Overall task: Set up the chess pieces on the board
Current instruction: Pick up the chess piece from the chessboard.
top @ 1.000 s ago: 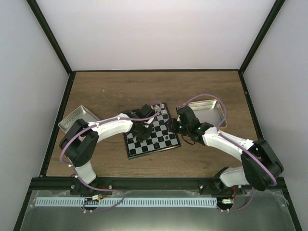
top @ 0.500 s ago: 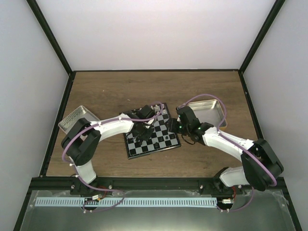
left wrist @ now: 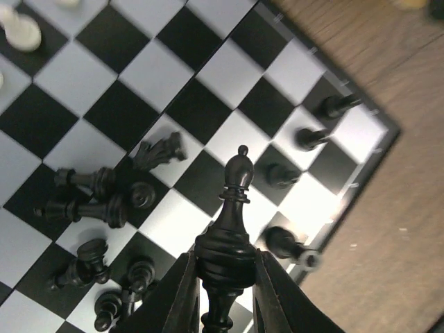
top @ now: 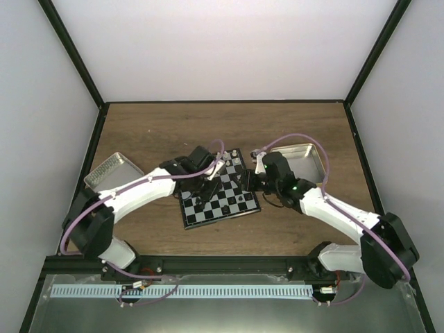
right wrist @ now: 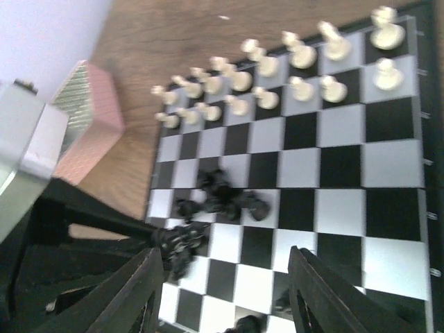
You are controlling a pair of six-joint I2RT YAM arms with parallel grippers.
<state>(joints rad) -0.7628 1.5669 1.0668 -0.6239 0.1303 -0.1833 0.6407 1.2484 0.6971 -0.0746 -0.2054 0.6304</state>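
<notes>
The left gripper had closed to a narrow gap on a black bishop. It pinched the piece around the wide lower body, so the head pointed away from the wrist and the base showed at the fingertips, stuck to the base of a second black piece. Held that way, the bishop hung clear of the board below it. How far it tilted from upright was hard to judge from the wrist view, and it probably needed turning before it could stand. Ahead and to the right of the jaws, a few standing black pieces lined the board's edge squares, likely the row being filled. To the left lay a heap of toppled black pieces, waiting to be sorted.

The right gripper stood wide open with nothing between its fingers. It hovered over the board with the same heap just ahead of it, while the white pieces stood in two ranks far beyond its fingertips.
</notes>
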